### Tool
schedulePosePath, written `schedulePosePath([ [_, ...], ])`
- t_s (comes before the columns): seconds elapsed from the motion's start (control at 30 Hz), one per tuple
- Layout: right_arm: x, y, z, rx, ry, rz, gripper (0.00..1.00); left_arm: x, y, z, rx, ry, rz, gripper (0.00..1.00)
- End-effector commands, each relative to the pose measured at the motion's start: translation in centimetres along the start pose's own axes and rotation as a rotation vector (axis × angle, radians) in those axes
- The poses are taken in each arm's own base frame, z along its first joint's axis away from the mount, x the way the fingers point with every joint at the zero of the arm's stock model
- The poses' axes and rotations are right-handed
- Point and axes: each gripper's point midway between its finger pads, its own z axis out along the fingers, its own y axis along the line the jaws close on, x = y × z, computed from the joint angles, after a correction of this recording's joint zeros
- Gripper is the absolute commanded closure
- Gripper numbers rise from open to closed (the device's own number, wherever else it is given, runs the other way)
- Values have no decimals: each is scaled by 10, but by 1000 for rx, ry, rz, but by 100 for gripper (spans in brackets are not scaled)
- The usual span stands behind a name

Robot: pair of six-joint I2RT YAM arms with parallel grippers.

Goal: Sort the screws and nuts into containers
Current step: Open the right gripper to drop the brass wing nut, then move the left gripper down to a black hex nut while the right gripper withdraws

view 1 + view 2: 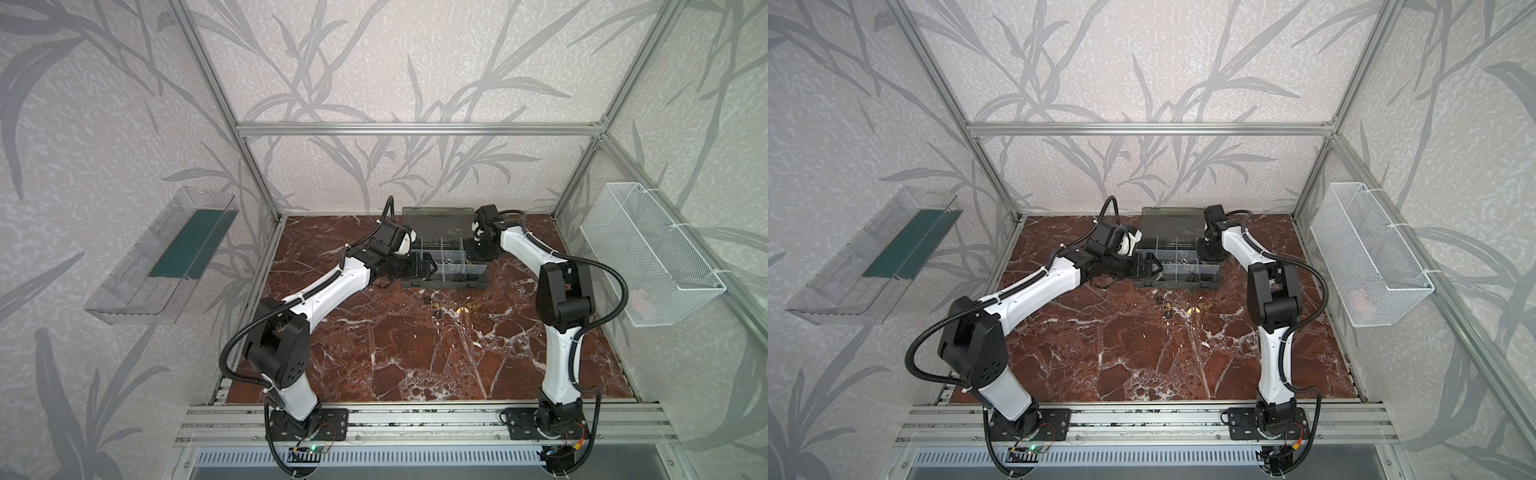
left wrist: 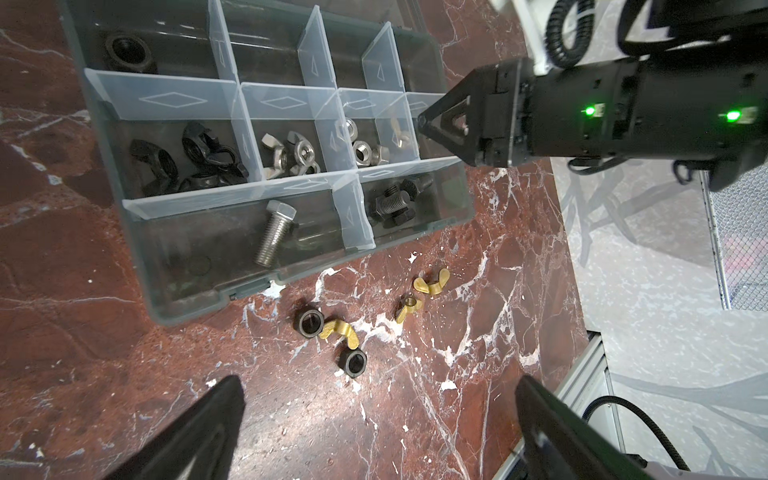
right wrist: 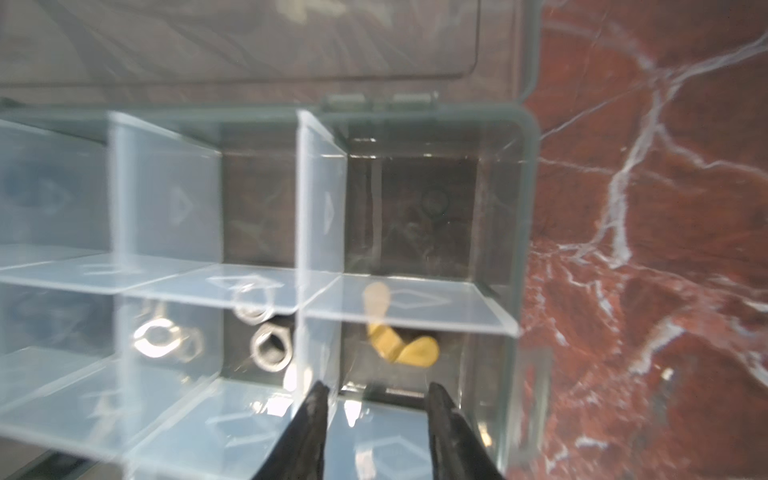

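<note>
The two black fingers (image 2: 199,432) of the left hand (image 2: 378,380) stand wide apart with nothing between them. They are above the red marble table (image 2: 457,415), at the left end of the open organiser case (image 2: 195,301). On the table just in front of the case lie the loose nuts: two black hexagonal nuts (image 2: 311,324) and three brass wing nuts (image 2: 432,285). One brass piece lies between the two black ones. Inside the case, a silver screw (image 2: 274,232) lies in the long compartment of the row nearest the robot, and black screws (image 2: 395,203) are in the compartment beside it. The middle row holds black wing nuts (image 2: 187,156), silver wing nuts (image 2: 286,156) and silver hexagonal nuts (image 2: 362,149). The right hand (image 3: 377,388) hangs over the right end compartment of that row. Its jaws stand apart and hold nothing, and one brass wing nut (image 3: 401,345) lies on the compartment floor under it.
</note>
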Motion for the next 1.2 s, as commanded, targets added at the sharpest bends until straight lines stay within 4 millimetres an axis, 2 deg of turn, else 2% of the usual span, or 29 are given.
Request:
schedulePosePath([
  [0.0,-1,7,-50,-33,-70,-9,53,13,0,1,5,36,14,0],
  [0.13,21,5,-72,-50,-92,14,48,38,-2,16,-10,112,42,0],
  [0.27,50,-2,-95,-54,-109,28,37,71,-2,34,-66,201,102,1],
  [0.4,77,-13,-111,-28,-126,36,19,100,5,55,-130,299,127,1],
  [0.53,96,-21,-123,-25,-162,56,2,116,8,75,-184,337,177,4],
  [0.67,109,-26,-129,-22,-170,63,1,120,11,91,-263,350,224,7],
  [0.9,122,-34,-127,-37,-166,95,1,127,28,116,-357,384,245,17],
  [1.17,124,-38,-126,-42,-164,102,1,133,38,125,-436,393,309,29],
])
